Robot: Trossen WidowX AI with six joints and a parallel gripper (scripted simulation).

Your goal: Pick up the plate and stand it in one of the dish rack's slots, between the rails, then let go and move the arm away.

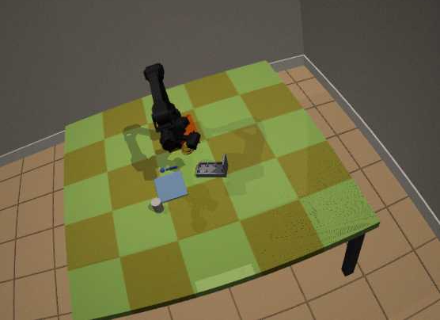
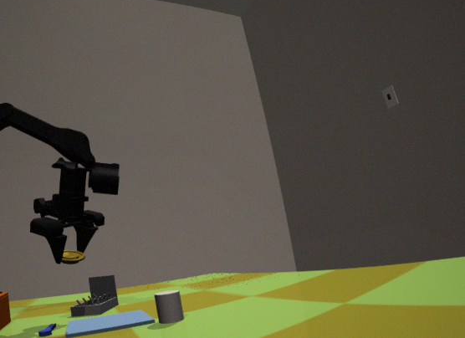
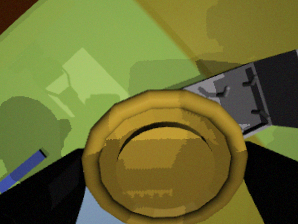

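Black hand (image 2: 70, 251) pointing straight down, raised high above the counter (image 2: 334, 298), clamped on the rim of a yellow plate (image 2: 74, 256). Plate held flat and level between the fingers (image 2: 87, 235), well clear of everything below. From the wrist view, plate (image 3: 165, 157) filling the middle of the frame, concave face toward the camera, dark finger shapes at lower left and lower right.

Grey dish rack (image 2: 95, 303) down on the counter, a tall back panel at one end and short prongs along its base. In the top view, rack (image 1: 212, 169) just right of centre on the green and olive checkered counter (image 1: 277, 211), with the arm and the plate (image 1: 187, 148) up and to the left of it. In the wrist view, one end of the rack (image 3: 233, 95) peeking out beyond the plate's upper right edge.

Light blue flat mat (image 1: 170, 185) left of the rack, close but apart. Small blue tool (image 1: 168, 169) just beyond the mat's far edge. Grey cylinder (image 1: 157, 205) upright at the mat's near left corner, touching or nearly so; cannot tell which. Orange block (image 1: 191, 123) partly hidden beneath the arm at its base.
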